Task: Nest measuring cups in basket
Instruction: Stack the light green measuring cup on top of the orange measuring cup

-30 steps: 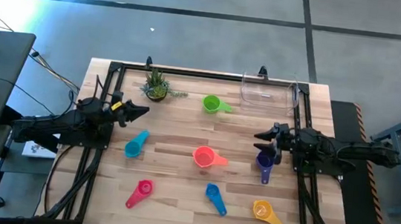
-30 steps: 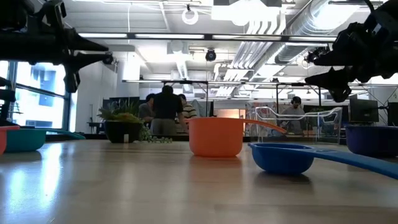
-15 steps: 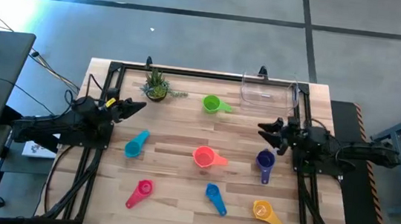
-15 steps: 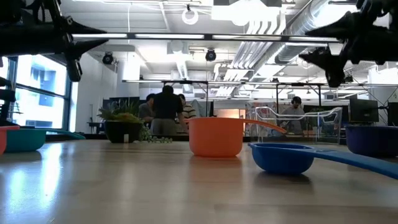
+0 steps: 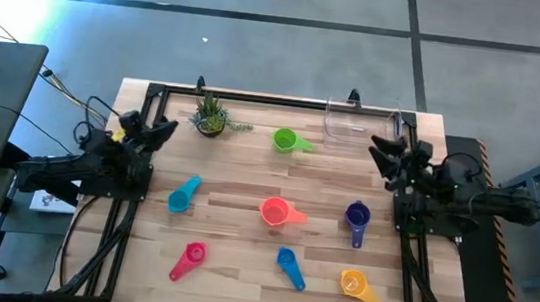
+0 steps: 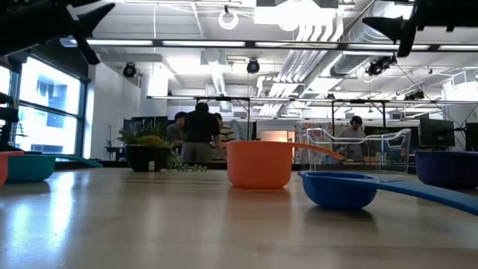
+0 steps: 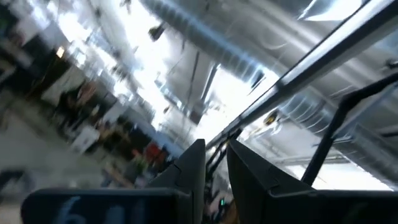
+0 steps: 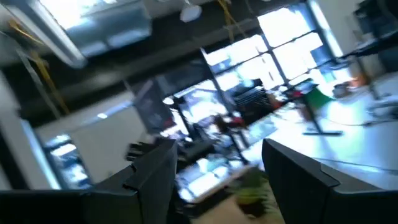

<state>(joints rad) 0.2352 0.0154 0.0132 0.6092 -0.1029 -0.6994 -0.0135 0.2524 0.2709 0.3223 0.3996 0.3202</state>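
Seven measuring cups lie apart on the wooden table, each resting on its bowl: green [image 5: 286, 140], teal [image 5: 183, 193], orange-red [image 5: 277, 211], purple [image 5: 358, 217], pink [image 5: 188, 260], blue [image 5: 289, 267] and yellow [image 5: 358, 286]. The clear basket [image 5: 361, 123] stands at the far right corner. My left gripper [image 5: 162, 128] hangs high over the table's left side, tipped upward, its fingers [image 7: 193, 165] a narrow gap apart with nothing between them. My right gripper [image 5: 383, 148] hangs high at the right, just near of the basket, open and holding nothing [image 8: 214, 168].
A small potted plant [image 5: 211, 115] stands at the far left, next to the green cup. A dark metal frame [image 5: 255, 97] runs along the table's far and side edges. In the low view the orange-red cup [image 6: 258, 164] and blue cup [image 6: 340, 189] are nearest; people stand far behind.
Both grippers have risen and tipped upward, from pointing about level across the table to pointing above level. The right one has climbed away from above the purple cup toward the basket's side. No cup has moved.
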